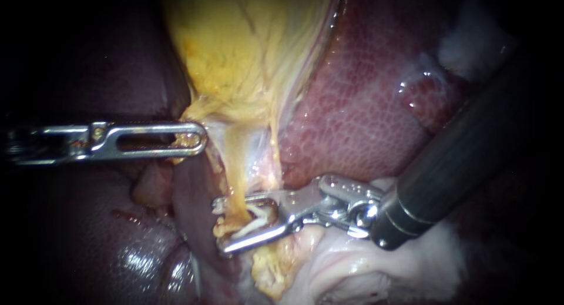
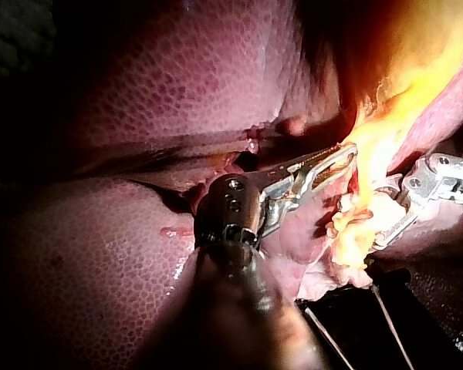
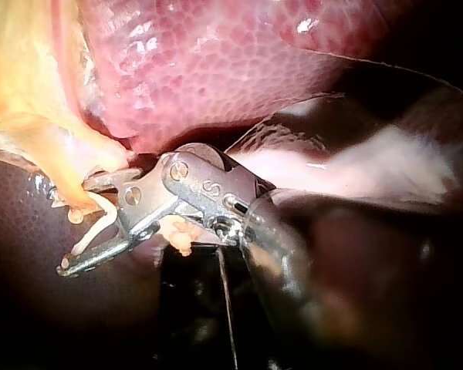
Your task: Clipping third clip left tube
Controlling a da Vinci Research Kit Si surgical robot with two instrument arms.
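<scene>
STEP: I am judging the clip (image 1: 254,224) should be sitting square across the left tube (image 1: 237,178), below the gallbladder (image 1: 247,52), before squeezing | RIGHT: my right instrument (image 1: 222,226) is reaching in from below the gallbladder, jaws standing apart astride the tube | LEFT: my left instrument (image 1: 194,139) is pinching the gallbladder's lower edge.

The left instrument (image 1: 197,137) reaches in level, the jaws of its hand pressed together on yellow tissue (image 1: 202,105). The right instrument (image 1: 220,227) slants down from upper right, its hand's jaws spread apart.
</scene>
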